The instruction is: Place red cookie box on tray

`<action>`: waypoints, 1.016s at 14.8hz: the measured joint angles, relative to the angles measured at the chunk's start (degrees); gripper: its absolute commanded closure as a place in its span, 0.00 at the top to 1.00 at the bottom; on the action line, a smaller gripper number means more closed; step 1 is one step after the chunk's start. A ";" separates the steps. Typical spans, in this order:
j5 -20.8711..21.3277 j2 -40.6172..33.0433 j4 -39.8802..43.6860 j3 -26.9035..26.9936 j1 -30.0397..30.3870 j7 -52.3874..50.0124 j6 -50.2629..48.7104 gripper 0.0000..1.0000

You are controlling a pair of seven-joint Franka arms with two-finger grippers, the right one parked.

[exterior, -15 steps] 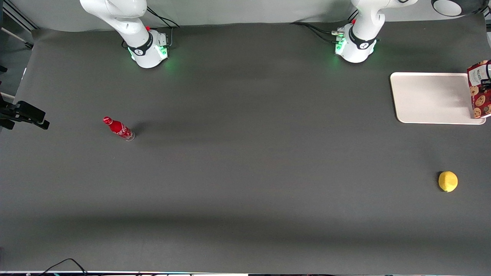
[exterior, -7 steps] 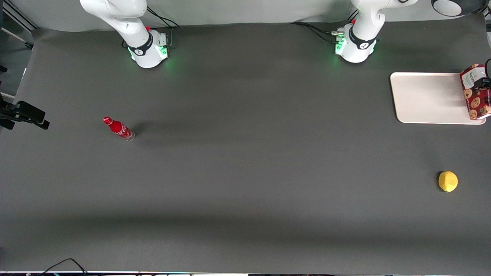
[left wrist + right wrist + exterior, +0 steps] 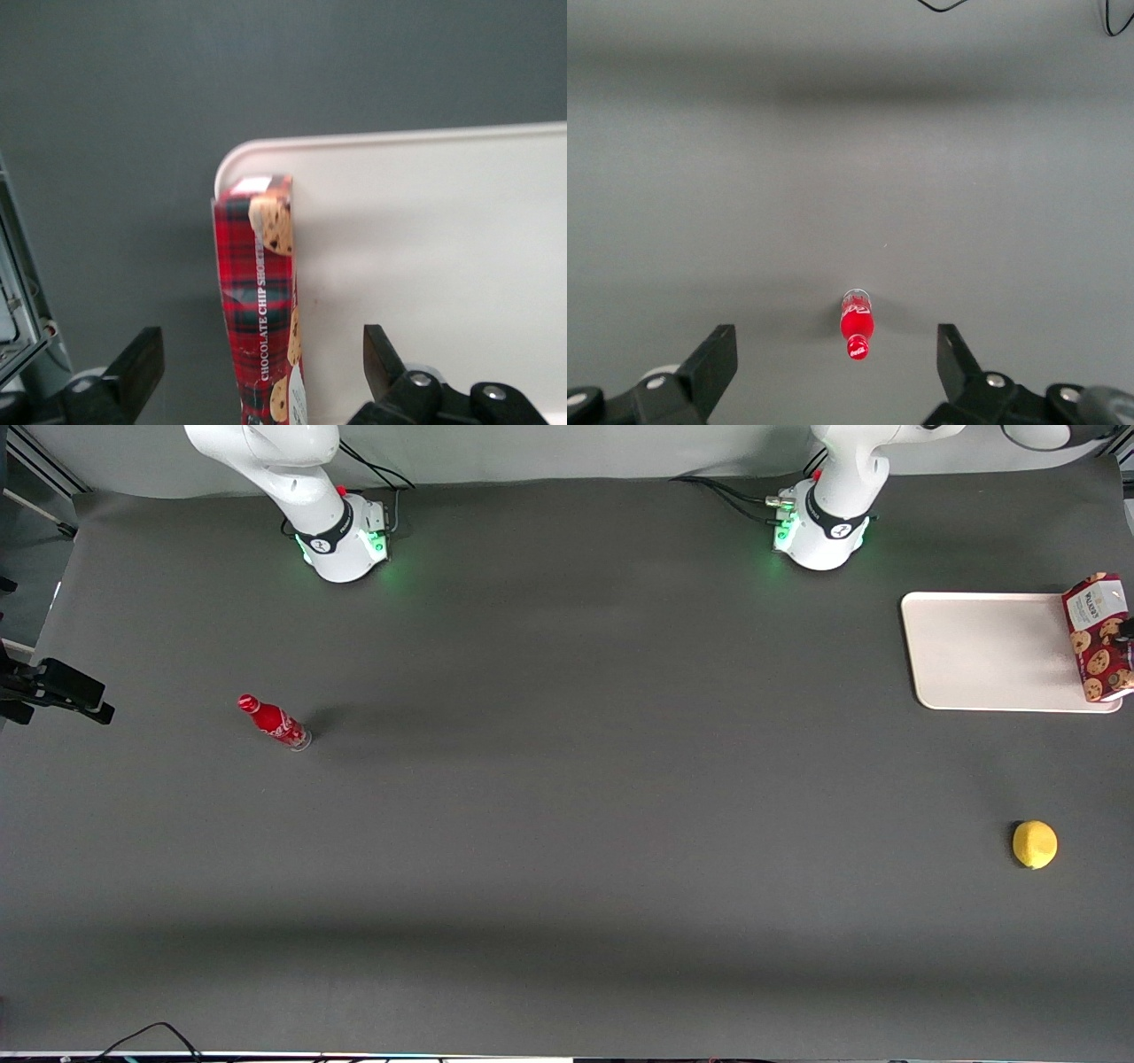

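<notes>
Gripper (image 3: 261,354) above the tray's (image 3: 425,248) short edge at the working arm's end. Fingers (image 3: 142,359) spread wide, one each side of the box (image 3: 257,283), touching neither face. Nothing grasped.

Box (image 3: 1097,638) down on the tray (image 3: 983,655), standing on a long narrow side, lying right along that short edge, white label end farther from the front camera. Hard to tell whether fully inside the rim or partly resting on it. Placement looks as good as done; retreat seems to be the step in hand.

For a clean retreat: lift straight up, keep the fingers as wide as now, no sideways drift or twist until clear of the top of the box. Tall and thin on that side, so likely to tip at a light brush, and off the tray if pushed outward.

Around: lemon (image 3: 1035,844) on the table, nearer the front camera than the tray, well apart from it. Small red bottle (image 3: 275,722) far from the tray, toward the parked arm's end. Neither in the way; nothing above the tray to block a vertical lift.
</notes>
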 measured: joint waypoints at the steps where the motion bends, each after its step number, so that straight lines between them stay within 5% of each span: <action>1: 0.03 -1.08 3.22 0.65 -0.06 -1.17 -4.59 1.00; 10: 6.25 -7.62 38.41 1.65 -1.57 -21.34 -45.04 1.00; 15: 13.85 -12.52 53.46 -11.62 -2.42 -39.90 -63.13 1.00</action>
